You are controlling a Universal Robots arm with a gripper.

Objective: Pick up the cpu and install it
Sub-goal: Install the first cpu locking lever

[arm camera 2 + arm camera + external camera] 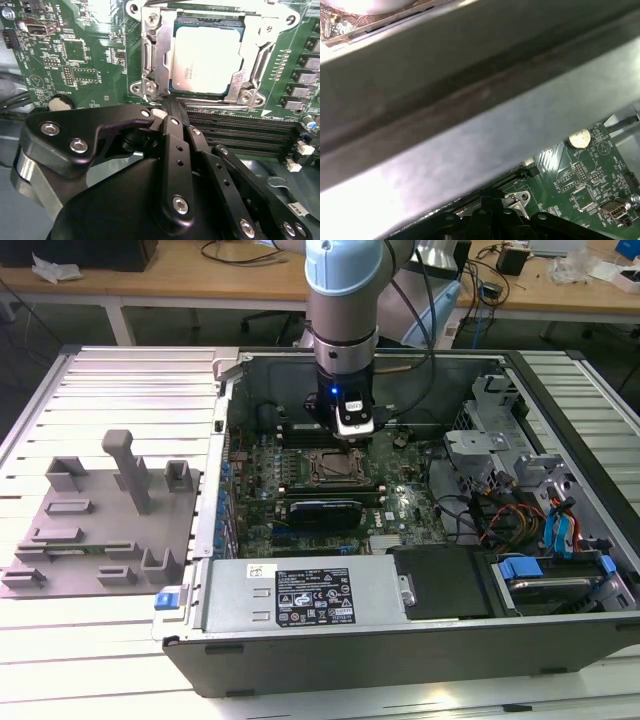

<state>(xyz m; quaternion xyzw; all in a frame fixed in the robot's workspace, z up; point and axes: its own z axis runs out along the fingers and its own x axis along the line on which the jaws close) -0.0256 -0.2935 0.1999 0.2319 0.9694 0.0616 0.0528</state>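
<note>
Resting inside the socket [200,55], the cpu [206,59] appears seated. Beside the socket's frame, the gripper [170,107] fingers are closed together, empty. Any sideways motion could snag the frame and disturb the cpu.

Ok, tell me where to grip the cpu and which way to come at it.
The cpu lies flat inside the socket frame, only its pale top exposed. Come straight down from above and pinch two opposite edges, probably the pair not flanked by the frame's metal brackets; sideways looks blocked.
</note>
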